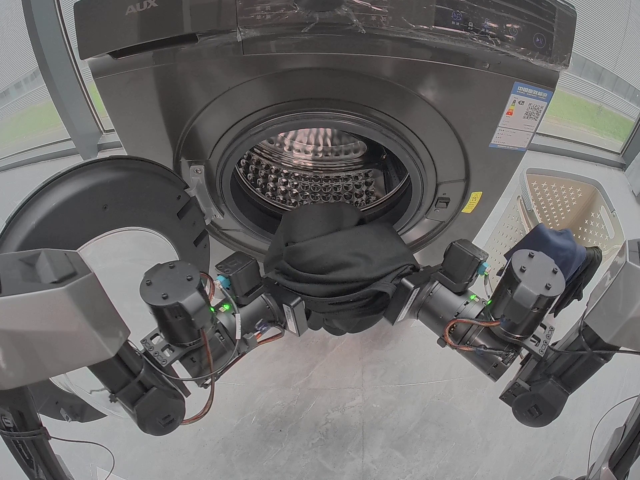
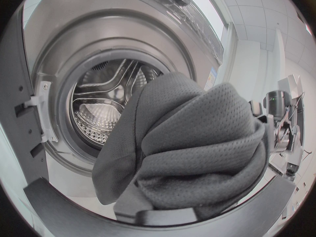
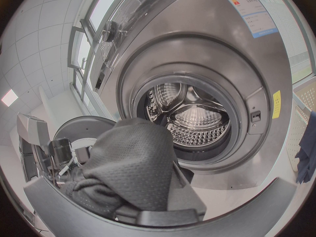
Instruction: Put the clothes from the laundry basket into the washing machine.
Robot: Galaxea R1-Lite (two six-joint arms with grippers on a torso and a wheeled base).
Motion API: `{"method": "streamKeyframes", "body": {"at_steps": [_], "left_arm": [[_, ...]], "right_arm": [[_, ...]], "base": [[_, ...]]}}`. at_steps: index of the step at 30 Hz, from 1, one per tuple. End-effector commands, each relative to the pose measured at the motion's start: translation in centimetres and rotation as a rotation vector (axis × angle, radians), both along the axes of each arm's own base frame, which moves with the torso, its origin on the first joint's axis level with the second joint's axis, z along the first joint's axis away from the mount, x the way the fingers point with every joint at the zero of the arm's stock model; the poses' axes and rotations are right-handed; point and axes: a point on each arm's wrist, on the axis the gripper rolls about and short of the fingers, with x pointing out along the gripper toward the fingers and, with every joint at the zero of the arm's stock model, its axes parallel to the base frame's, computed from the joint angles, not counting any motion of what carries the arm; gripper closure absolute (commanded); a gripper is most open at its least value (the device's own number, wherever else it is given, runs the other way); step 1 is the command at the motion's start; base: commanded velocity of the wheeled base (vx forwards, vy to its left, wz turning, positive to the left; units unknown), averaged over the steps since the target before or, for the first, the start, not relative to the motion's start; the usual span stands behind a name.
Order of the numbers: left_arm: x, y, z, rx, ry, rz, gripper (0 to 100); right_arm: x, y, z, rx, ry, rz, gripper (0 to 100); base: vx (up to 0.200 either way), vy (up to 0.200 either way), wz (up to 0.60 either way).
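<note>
Black mesh garment (image 1: 337, 255) bundled at the mouth of the washing machine (image 1: 333, 81).
Left gripper (image 1: 298, 315) and right gripper (image 1: 399, 301) apparently both clamp it; energy label (image 1: 521, 116) at the front's right edge.

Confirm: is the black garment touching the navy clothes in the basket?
Apart. Head view: black garment at the washer opening, navy clothes over in the basket, clear gap between.
</note>
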Motion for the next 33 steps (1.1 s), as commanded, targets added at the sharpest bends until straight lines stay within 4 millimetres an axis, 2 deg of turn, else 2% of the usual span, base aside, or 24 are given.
{"method": "streamKeyframes", "body": {"at_steps": [1, 6, 7, 14, 15, 16, 17, 21, 28, 33], "left_arm": [[-1.6, 1.1, 2.0, -0.028, -0.03, -0.002, 100], [-2.4, 1.4, 2.2, -0.036, -0.018, 0.009, 100], [-2.6, 1.4, 2.2, -0.04, -0.015, 0.013, 100], [-4.0, 2.4, 2.6, -0.039, -0.01, 0.019, 100], [-4.6, 3.0, 3.0, -0.044, -0.014, 0.02, 100], [-4.7, 3.0, 3.1, -0.045, -0.015, 0.02, 100], [-5.2, 3.5, 3.4, -0.05, -0.017, 0.023, 100], [-5.5, 3.8, 3.2, -0.036, -0.017, 0.026, 100], [-5.6, 4.1, 2.6, -0.019, 0.005, 0.028, 100], [-5.6, 4.5, 2.4, -0.008, 0.01, 0.042, 100]], "right_arm": [[0.1, 0.7, -1.1, -0.021, 0.025, 0.014, 100], [-0.1, 0.9, -1.3, -0.023, 0.02, 0.022, 100], [-0.2, 1.0, -1.1, -0.018, 0.016, 0.029, 0], [-1.8, 1.0, -1.3, -0.044, 0.028, 0.069, 0], [-3.2, 0.5, -0.9, -0.061, 0.017, 0.096, 0], [-3.5, 0.4, -0.8, -0.064, 0.016, 0.103, 0], [-4.9, -0.2, -1.1, -0.101, 0.023, 0.146, 0], [-7.4, -2.3, -2.1, -0.176, 0.064, 0.183, 0], [-8.4, -5.4, -3.5, -0.251, 0.133, 0.129, 0], [-8.2, -6.2, -4.0, -0.26, 0.168, 0.091, 0]], "base": [[0.0, 0.0, 0.0], [0.0, 0.0, 0.0], [0.0, 0.0, 0.0], [0.0, 0.0, 0.0], [0.0, 0.0, 0.0], [0.0, 0.0, 0.0], [0.0, 0.0, 0.0], [0.0, 0.0, 0.0], [0.0, 0.0, 0.0], [0.0, 0.0, 0.0]]}}
